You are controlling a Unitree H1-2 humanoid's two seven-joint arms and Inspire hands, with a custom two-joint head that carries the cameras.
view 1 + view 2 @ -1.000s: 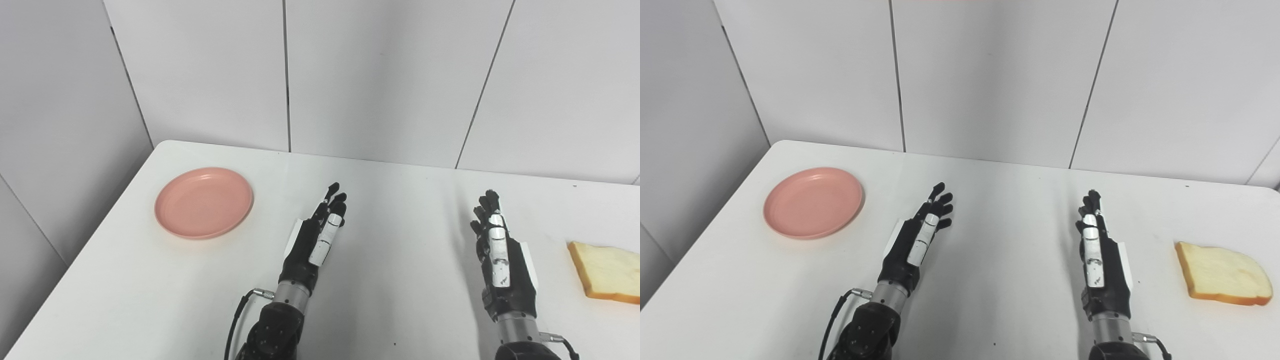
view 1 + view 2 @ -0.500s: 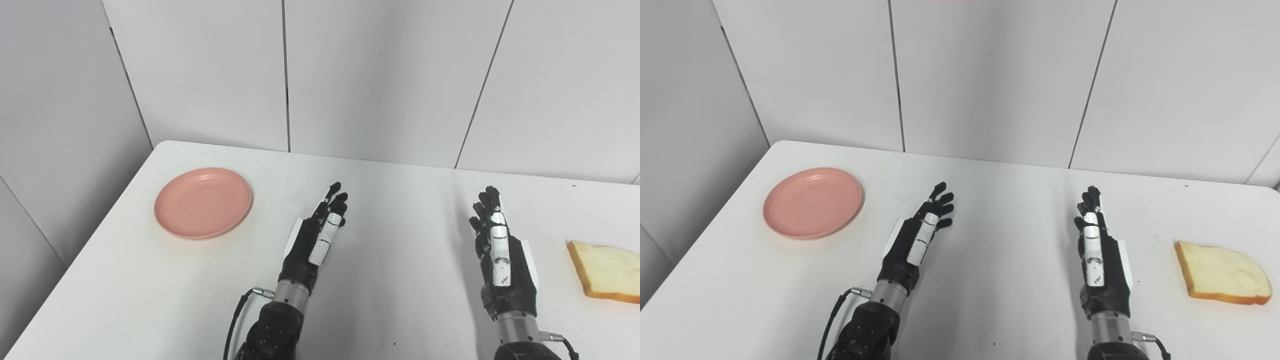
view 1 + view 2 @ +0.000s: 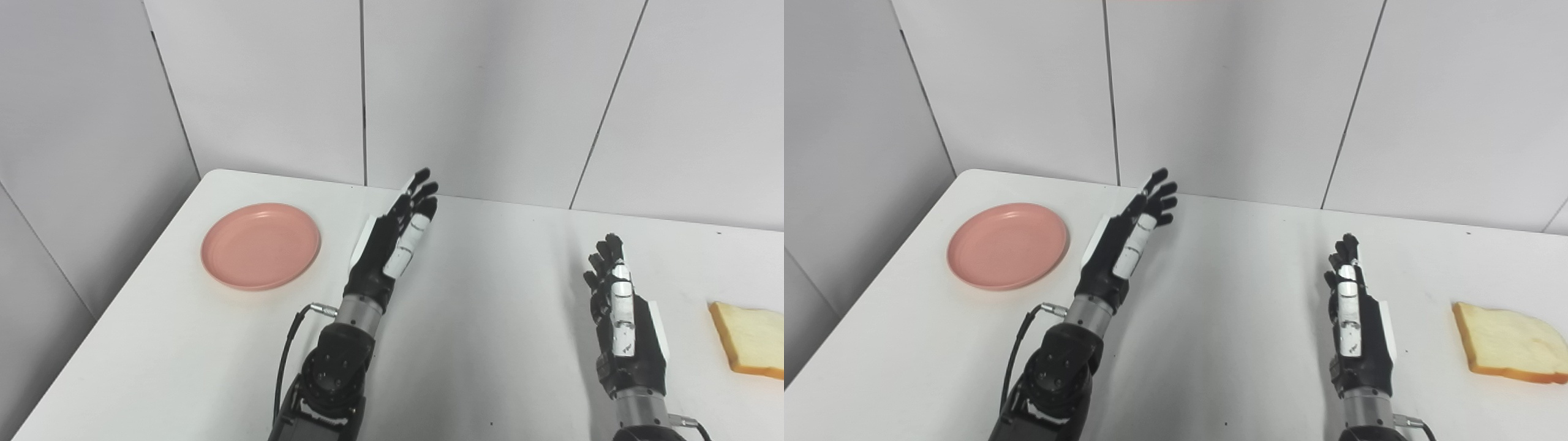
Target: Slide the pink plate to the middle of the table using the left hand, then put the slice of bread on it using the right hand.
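Lying at the table's (image 3: 1213, 343) left, the plate (image 3: 1007, 245) is untouched; both hands, left (image 3: 1127, 248) and right (image 3: 1356, 321), are held spread and empty, bread (image 3: 1507, 343) far right.

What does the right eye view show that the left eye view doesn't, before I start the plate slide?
Only the right eye view shows the whole slice of bread, rounded end included. Only the left eye view shows more of the wall panel left of the table, and it cuts the bread at the frame edge. Both show the pink plate at the table's far left, untouched, with the left hand raised beside it and the right hand open, both holding nothing.
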